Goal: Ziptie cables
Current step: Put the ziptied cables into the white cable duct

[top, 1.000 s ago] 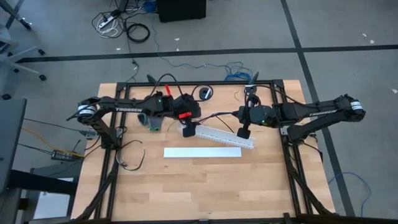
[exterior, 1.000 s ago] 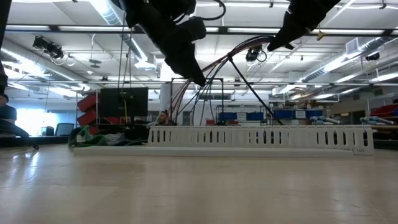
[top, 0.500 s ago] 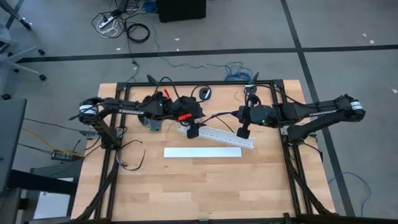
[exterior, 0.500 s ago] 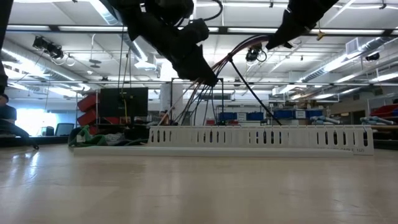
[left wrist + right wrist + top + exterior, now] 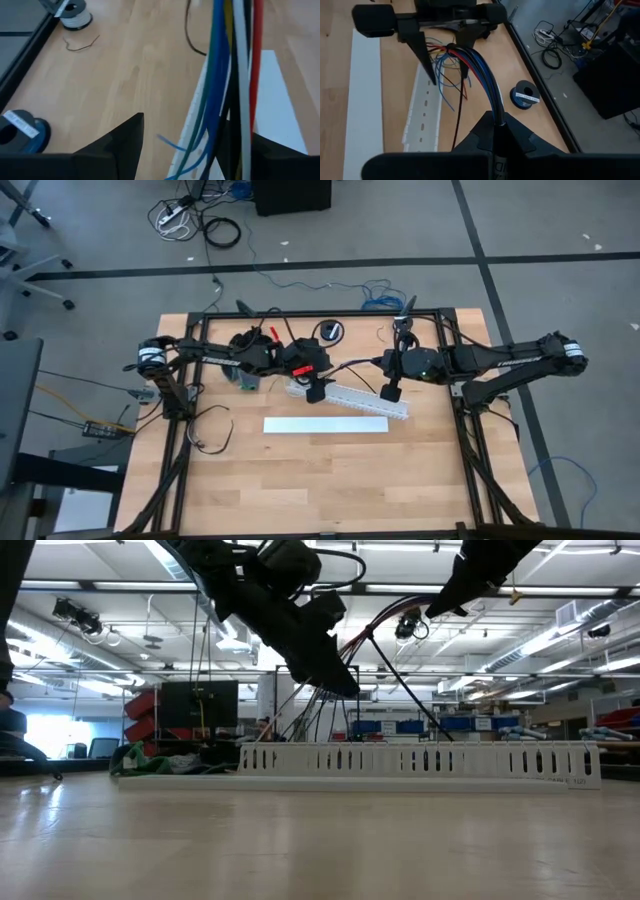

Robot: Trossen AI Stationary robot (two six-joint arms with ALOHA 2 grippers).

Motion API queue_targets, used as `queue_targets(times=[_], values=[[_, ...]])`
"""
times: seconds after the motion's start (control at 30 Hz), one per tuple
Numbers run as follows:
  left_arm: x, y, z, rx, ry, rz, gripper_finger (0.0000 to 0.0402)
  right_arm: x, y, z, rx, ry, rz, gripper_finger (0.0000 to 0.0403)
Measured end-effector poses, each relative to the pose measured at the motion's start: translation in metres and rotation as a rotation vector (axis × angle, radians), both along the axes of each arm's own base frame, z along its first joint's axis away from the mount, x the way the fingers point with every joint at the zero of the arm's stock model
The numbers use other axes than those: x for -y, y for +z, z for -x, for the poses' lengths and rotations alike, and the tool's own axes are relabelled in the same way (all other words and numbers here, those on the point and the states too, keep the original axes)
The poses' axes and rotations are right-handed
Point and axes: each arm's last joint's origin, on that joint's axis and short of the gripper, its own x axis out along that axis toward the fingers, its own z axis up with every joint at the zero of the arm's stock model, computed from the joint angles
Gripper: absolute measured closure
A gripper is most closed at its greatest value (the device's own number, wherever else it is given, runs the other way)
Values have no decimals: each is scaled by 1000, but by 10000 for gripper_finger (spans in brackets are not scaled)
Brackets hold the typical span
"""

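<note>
Left gripper (image 5: 315, 392): over the near end of the white slotted duct (image 5: 350, 396), jaws partly parted and straddling the cables (image 5: 470, 65) without visibly clamping them, apparently to gather the loose strands into one run. Cables: a multicoloured bundle strung in the air above the duct and worktop (image 5: 300, 470), between the two arms, likely kept taut so a tie can go round. Right gripper (image 5: 497, 120): at the bundle's other end, jaws closed tight on it, serving as the anchor.
</note>
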Motion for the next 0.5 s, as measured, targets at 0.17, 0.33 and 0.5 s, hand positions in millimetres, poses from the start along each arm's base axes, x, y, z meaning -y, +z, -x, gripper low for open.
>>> queue_targets(times=[0.17,0.33,0.5], values=[[-1,-3,0,-24,40,-38,235,1,0,0,0,-5,1,395],[2,-2,-1,-30,19,-89,341,3,0,0,0,-14,1,395],[3,0,-2,-10,6,-112,393,3,0,0,0,-14,-1,395]])
